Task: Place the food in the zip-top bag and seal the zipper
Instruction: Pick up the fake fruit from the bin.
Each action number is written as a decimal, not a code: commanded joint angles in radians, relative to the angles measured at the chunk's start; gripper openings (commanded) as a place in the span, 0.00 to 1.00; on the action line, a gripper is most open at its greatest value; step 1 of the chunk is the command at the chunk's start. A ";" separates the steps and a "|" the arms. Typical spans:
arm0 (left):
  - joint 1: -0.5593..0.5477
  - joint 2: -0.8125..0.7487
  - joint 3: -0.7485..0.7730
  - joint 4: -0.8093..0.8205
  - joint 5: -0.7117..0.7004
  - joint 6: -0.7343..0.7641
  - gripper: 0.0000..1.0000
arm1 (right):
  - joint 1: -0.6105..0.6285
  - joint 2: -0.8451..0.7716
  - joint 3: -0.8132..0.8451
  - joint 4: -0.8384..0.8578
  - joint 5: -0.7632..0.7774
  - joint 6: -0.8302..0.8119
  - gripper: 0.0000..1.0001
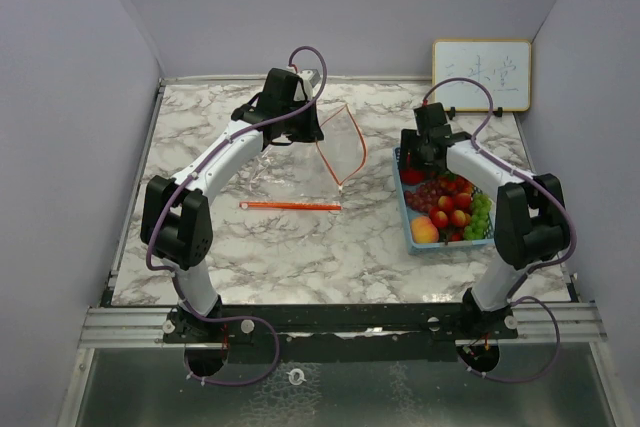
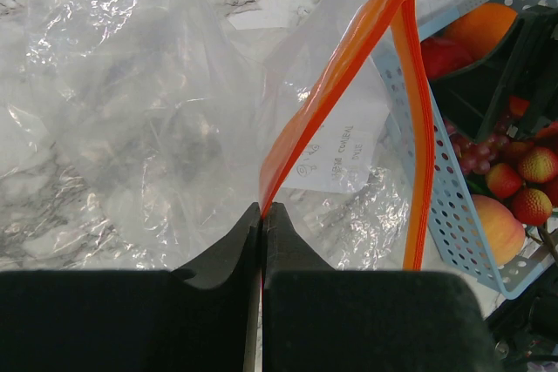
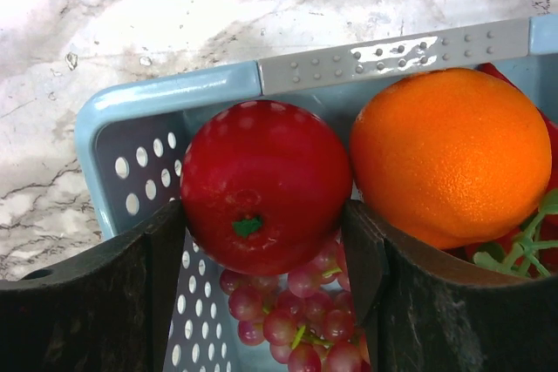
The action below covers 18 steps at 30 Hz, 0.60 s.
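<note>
Left gripper (image 2: 261, 211) clenched on the orange zipper strip of the clear plastic zip-top bag (image 2: 174, 119), bag mouth gaping just beyond its fingertips. Right gripper (image 3: 261, 241) parted inside the light-blue perforated plastic basket (image 3: 157, 98), round red toy tomato (image 3: 261, 193) between its fingers; contact unclear. Orange toy fruit (image 3: 449, 158) just outside the right finger, purple grape bunch (image 3: 292, 315) under the jaws.

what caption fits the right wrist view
Right gripper fingers straddling a red tomato beside an orange in the blue basket.

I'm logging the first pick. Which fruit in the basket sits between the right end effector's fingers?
The red tomato with the green stem mark, framed by both fingers; the orange lies outside them, to its right.
</note>
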 commanded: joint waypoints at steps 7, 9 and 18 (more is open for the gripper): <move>-0.002 -0.011 0.004 0.003 0.023 0.011 0.00 | 0.000 -0.203 0.052 -0.082 -0.089 -0.054 0.26; -0.002 -0.009 0.003 0.005 0.027 0.007 0.00 | 0.000 -0.246 0.069 -0.076 -0.160 -0.080 0.25; -0.003 0.017 0.017 0.023 0.060 -0.025 0.00 | 0.037 -0.296 0.178 0.094 -0.698 -0.056 0.25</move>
